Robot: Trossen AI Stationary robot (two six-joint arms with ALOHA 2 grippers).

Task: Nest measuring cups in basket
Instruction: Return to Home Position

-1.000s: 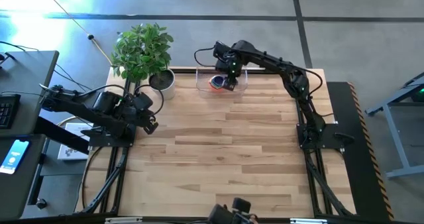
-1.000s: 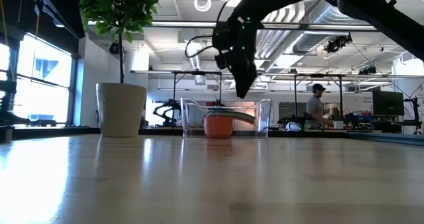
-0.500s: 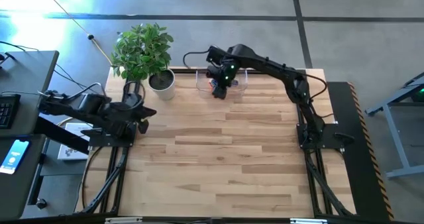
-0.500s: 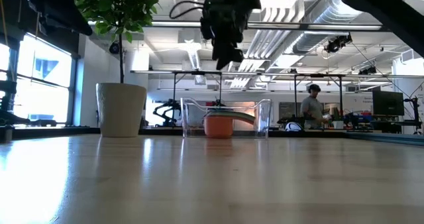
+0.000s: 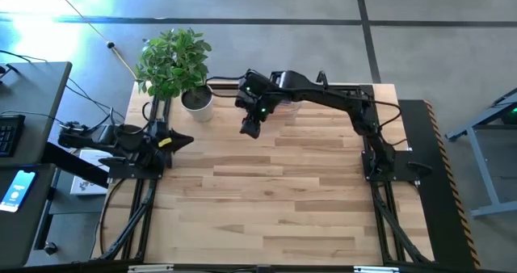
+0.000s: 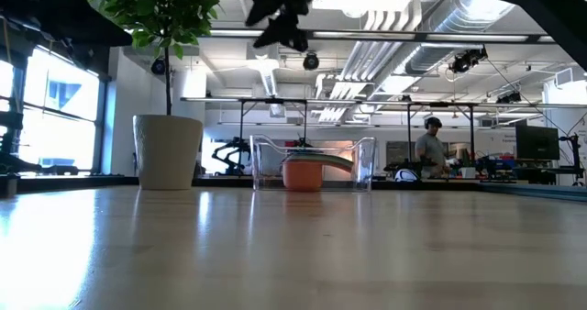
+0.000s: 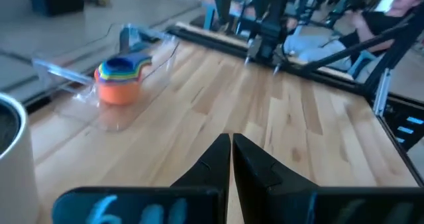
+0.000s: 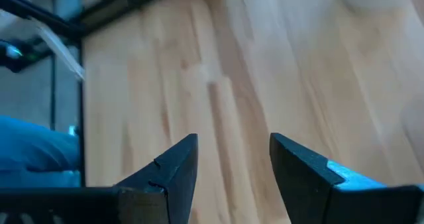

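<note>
- The right arm [image 5: 327,97] and the left arm [image 5: 121,137] are both black, built of slim jointed segments.
- Thin black cables [image 5: 222,81] loop off the right arm's far end.
- A small green light [image 5: 262,109] glows just behind the right gripper [image 5: 250,128].
- A yellow patch [image 5: 166,142] sits behind the left gripper [image 5: 186,140].
- The fingers [image 8: 173,168] are dark wedges that taper to blunt tips.

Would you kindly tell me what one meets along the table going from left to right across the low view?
white plant pot → basket, holding the nested measuring cups → person in the room behind.
</note>
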